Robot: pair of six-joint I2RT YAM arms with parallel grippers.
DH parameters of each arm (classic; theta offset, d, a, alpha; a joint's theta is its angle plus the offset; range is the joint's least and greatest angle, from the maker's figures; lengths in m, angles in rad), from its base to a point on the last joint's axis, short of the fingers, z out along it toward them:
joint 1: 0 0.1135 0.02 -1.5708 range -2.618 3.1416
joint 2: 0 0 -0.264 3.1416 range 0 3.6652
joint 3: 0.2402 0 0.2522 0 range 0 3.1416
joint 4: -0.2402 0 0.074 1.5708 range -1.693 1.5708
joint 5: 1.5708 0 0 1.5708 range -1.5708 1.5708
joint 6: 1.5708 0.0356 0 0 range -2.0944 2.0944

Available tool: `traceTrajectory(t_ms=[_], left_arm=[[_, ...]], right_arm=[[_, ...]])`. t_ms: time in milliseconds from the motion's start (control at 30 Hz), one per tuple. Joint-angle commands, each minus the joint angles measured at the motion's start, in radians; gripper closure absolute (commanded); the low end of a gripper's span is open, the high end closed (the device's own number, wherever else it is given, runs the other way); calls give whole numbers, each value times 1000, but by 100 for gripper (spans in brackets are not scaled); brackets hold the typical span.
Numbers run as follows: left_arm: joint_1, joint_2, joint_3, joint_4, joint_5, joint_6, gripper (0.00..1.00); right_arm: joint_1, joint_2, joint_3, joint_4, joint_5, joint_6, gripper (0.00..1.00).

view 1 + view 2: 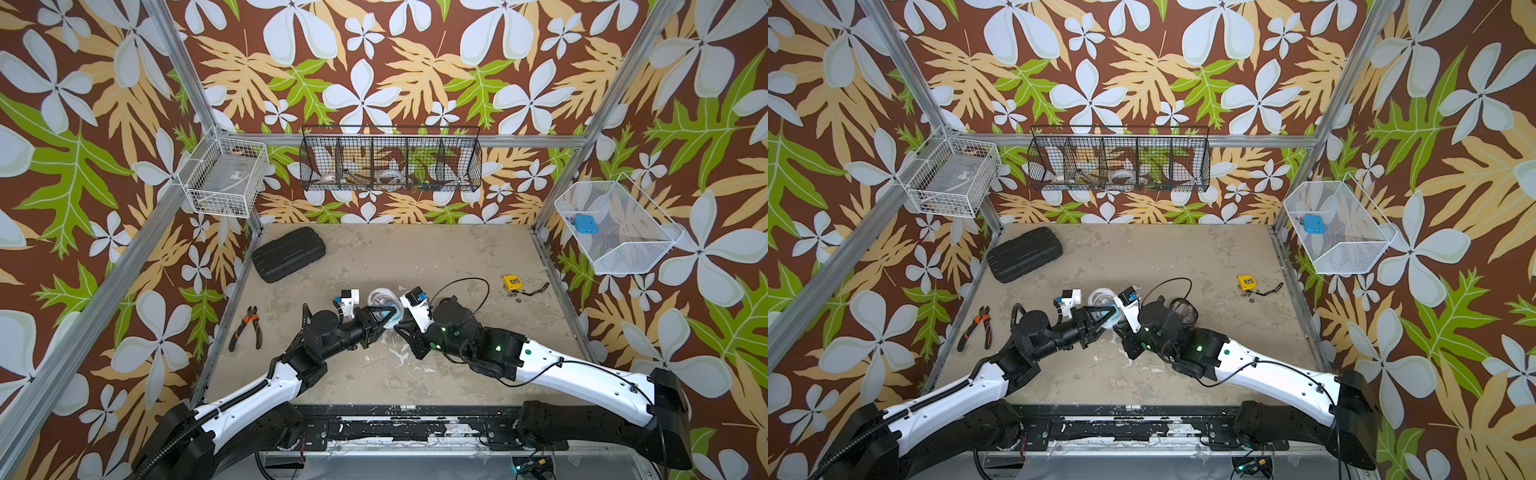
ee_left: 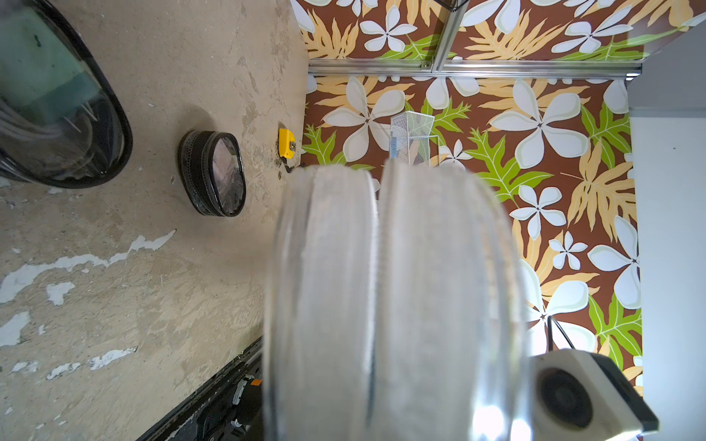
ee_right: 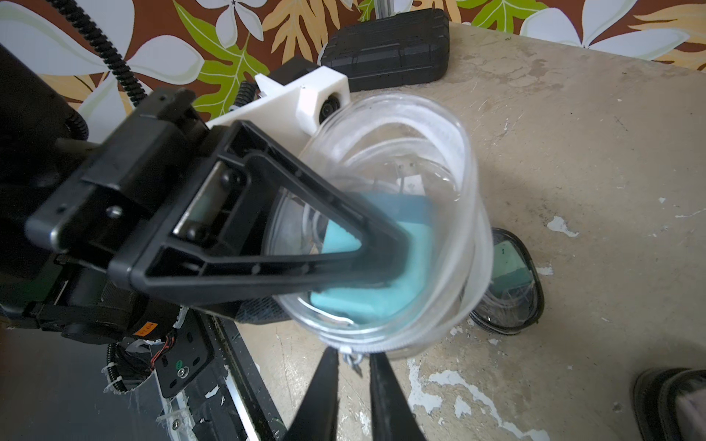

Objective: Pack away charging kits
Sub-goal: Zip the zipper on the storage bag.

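Robot grips clear pouch [image 3: 439, 164] at table [image 1: 415, 257] centre

Past the hard case [image 1: 289, 253], left gripper [image 1: 388, 318] clamps the clear pouch's wall, teal plug [image 3: 397, 267] and cable [image 3: 382, 147] inside; right gripper's [image 3: 354, 355] jaws stand narrow, apart, astride its zip pull [image 3: 355, 362]. A black-rimmed pouch [image 3: 531, 301] with a mint plug [image 3: 510, 263] lies just beside, a second pouch [image 2: 214, 173] near. Bare table reaches rightward to a tape measure [image 1: 512, 282].

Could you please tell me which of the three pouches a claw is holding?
The clear pouch holding the teal plug, gripped by the left claw; both black-rimmed pouches lie on the table.
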Motion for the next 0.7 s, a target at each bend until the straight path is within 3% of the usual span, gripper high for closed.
traceTrajectory(t_ms=[0,67,267,400,567,667], left_arm=[[-2,-7,0,44,13,-2,86],[-1,-14,-1,24,12,5,88],[7,-35,-13,-42,9,25,100],[21,-36,-10,-69,41,45,100],[40,-13,13,-63,179,100,100],[41,4,39,-63,317,171,100]], right_arm=[[0,9,16,21,-5,-14,90],[0,0,19,13,7,-15,100],[1,-25,25,-74,131,-14,100],[-24,-7,29,-147,228,-28,100],[-63,13,34,-145,225,-72,100],[-90,20,47,-120,176,-119,100]])
